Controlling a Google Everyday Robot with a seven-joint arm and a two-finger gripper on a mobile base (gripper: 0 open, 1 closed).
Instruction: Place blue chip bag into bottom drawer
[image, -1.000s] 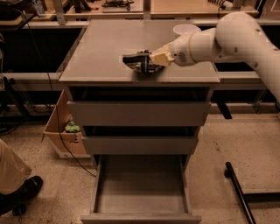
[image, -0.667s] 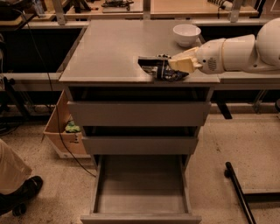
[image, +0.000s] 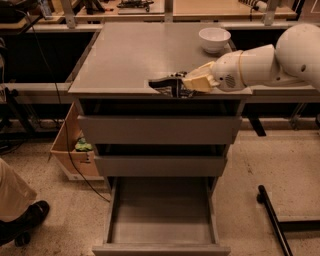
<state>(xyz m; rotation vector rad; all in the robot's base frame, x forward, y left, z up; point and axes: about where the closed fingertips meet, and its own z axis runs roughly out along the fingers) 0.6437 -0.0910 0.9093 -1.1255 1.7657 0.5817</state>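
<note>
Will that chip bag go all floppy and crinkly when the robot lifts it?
Probably floppy: the blue chip bag, in the gripper at the front edge of the cabinet top, looks crumpled. Likely light, being small. Its shiny foil may slip.

Light is dim and warm, falling from above. The grey cabinet top carries a soft pale sheen, while the recesses beneath it and above each drawer front sink to near black. The white arm and the white bowl are the brightest patches. At the cabinet top's front edge, the gripper pinches the blue chip bag, which looks almost black with faint glints. The open bottom drawer lies in the cabinet's shade.
</note>
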